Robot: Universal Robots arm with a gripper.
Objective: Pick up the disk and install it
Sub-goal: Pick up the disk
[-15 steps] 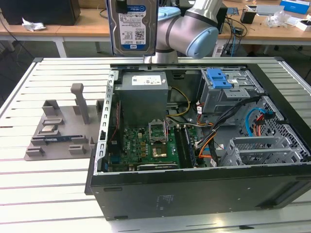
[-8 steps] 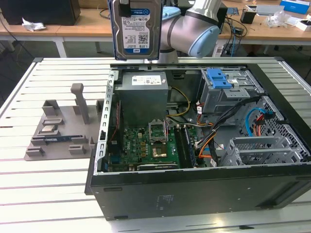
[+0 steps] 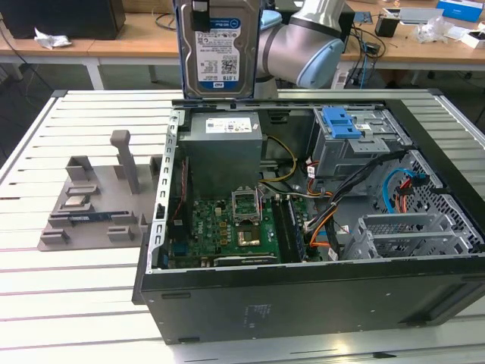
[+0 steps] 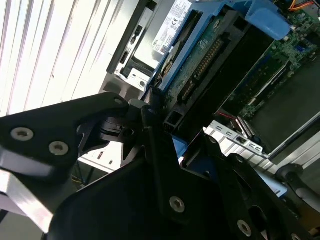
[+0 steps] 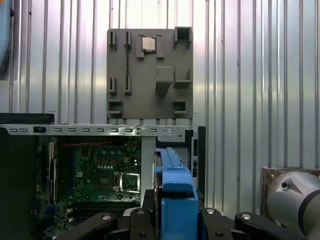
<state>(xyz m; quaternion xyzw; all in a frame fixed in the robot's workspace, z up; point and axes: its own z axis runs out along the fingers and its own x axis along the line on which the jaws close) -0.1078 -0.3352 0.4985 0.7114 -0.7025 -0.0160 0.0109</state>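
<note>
My hand (image 5: pixel 175 206) is clenched on the flat silver-metal disk (image 3: pixel 217 49) with a white-and-blue label and blue plastic side rails, holding it upright in the air. It hangs above the grey metal power-supply box (image 3: pixel 225 152) in the open black computer case (image 3: pixel 303 303) on the white slatted bench (image 3: pixel 68 303).

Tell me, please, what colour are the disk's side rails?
Blue, showing best on the disk in the first wrist view.

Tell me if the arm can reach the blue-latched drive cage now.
Probably yes: the case is open and nothing covers the drive cage from above; black cables run beside it. The gripper holds the disk.
</note>
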